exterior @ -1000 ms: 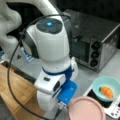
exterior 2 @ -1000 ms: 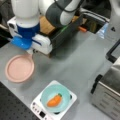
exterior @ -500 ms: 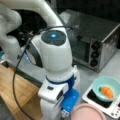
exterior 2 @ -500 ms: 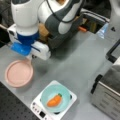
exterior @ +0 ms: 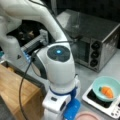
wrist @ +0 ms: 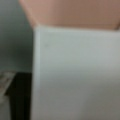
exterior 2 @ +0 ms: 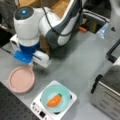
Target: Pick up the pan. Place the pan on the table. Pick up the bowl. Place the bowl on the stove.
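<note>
The grey table (exterior 2: 82, 65) lies open between the arm and the steel toaster oven (exterior: 100, 42), and the wooden counter (exterior: 15, 90) sits at a front view's left. Since a second ago the arm has dropped lower with the pink pan (exterior 2: 21, 79), which hangs just above the table near the table's edge. The gripper (exterior 2: 32, 65) holds the pan, while the turquoise bowl (exterior 2: 55, 98) holding a carrot (exterior 2: 54, 100) sits on the stove (exterior 2: 37, 110) beside the pan.

jaws hidden by arm, pan (exterior: 86, 116) cut off
</note>
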Tool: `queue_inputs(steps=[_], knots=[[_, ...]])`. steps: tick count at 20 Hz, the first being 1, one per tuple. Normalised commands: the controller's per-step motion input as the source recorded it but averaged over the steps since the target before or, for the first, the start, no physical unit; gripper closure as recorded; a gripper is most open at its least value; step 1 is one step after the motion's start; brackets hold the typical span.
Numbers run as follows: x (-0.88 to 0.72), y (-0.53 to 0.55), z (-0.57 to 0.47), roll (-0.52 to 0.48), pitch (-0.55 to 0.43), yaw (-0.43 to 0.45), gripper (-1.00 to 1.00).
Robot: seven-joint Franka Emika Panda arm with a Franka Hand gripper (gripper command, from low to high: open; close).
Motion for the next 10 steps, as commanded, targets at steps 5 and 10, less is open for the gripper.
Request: queue_inputs(steps=[5,10], knots=[[-0.04,0.06,-0.16,0.115,-0.123,-0.193,1.0],[-0.05,0.12,-0.21,0.08,-0.159,-0.19,1.0]])
